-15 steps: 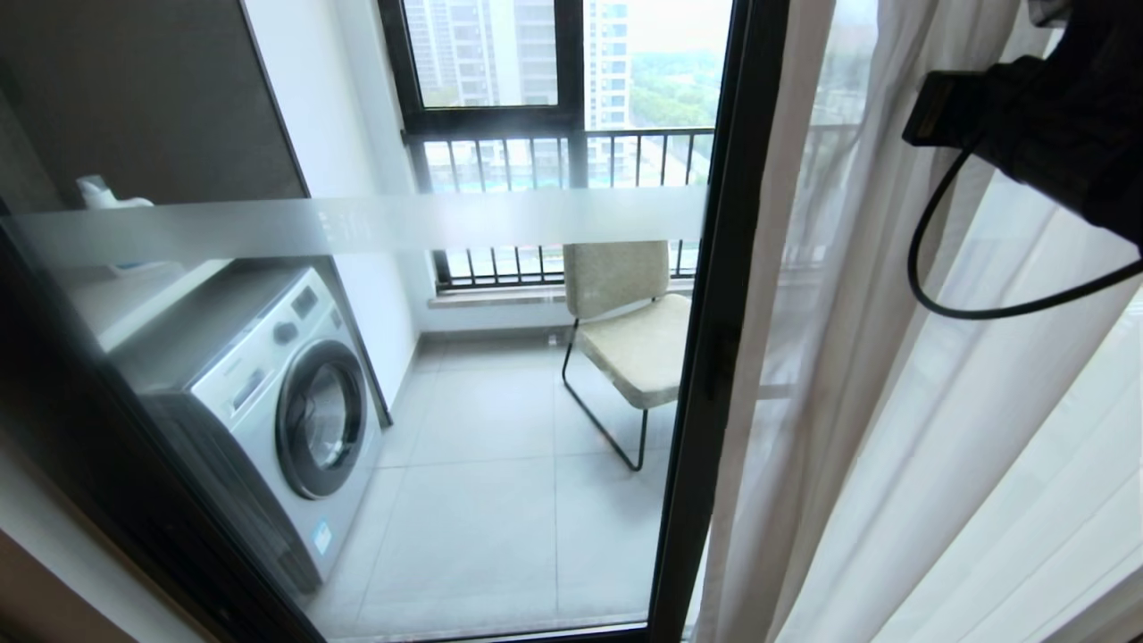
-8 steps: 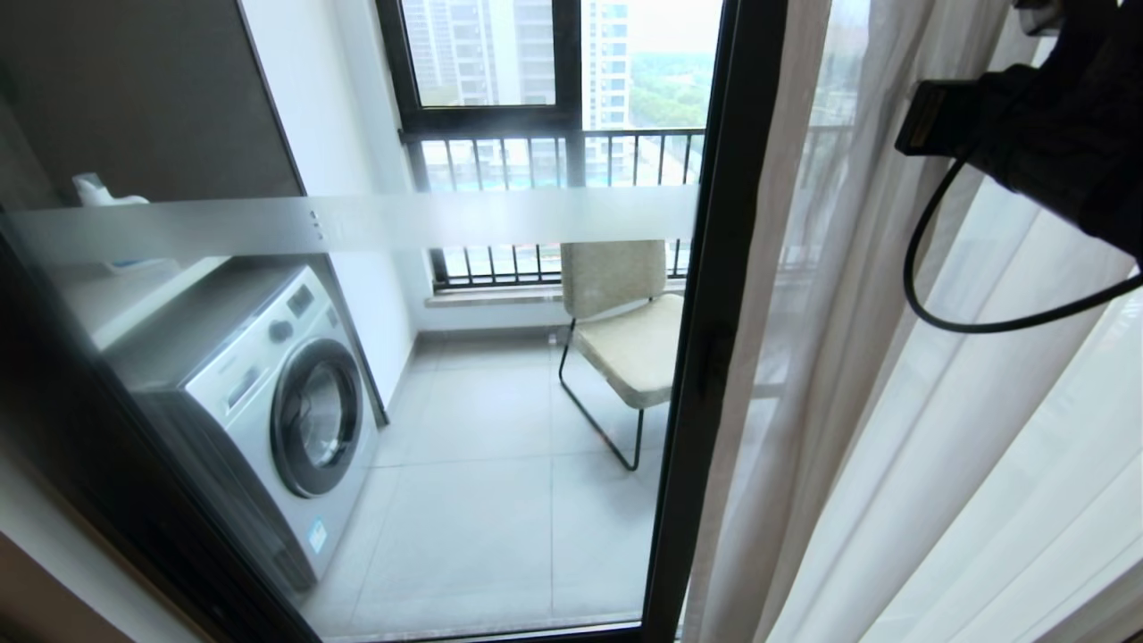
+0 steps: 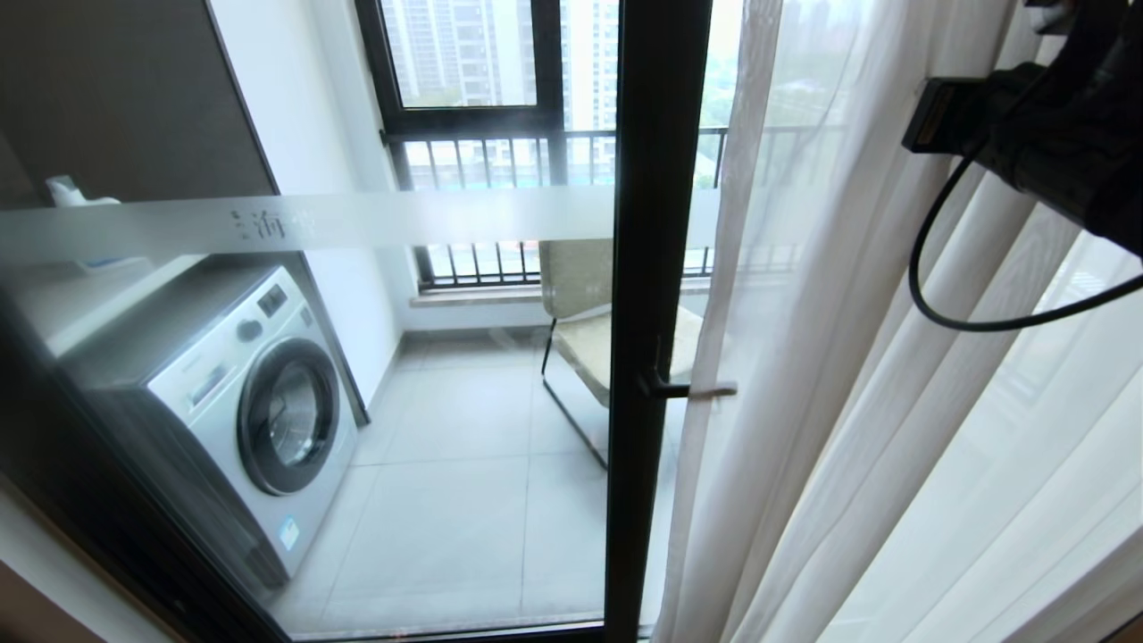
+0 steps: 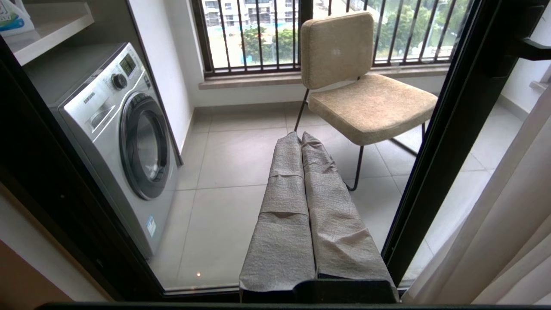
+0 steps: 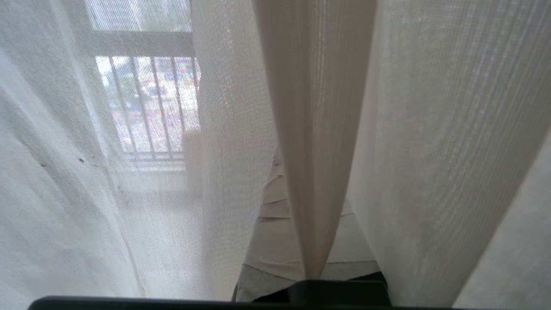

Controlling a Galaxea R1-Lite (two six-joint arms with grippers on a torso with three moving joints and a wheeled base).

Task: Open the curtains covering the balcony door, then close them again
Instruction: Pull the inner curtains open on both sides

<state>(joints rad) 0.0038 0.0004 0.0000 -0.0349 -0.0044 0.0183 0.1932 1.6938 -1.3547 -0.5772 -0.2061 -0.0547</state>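
Curtains [image 3: 893, 429] of sheer white and beige woven fabric bunched at three o'clock, right gripper [image 5: 275, 172] buried in their folds, fingers together, left gripper [image 4: 301, 142] pressed closed before black-framed glass balcony door [image 3: 652, 268], silver washing machine [image 3: 241, 402] at nine o'clock, beige cushioned chair [image 4: 361, 94] beyond

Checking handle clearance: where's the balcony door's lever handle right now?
In the head view the lever handle sits on the right side of the black door frame, centre of picture, its tip just behind the left edge of the sheer curtain.
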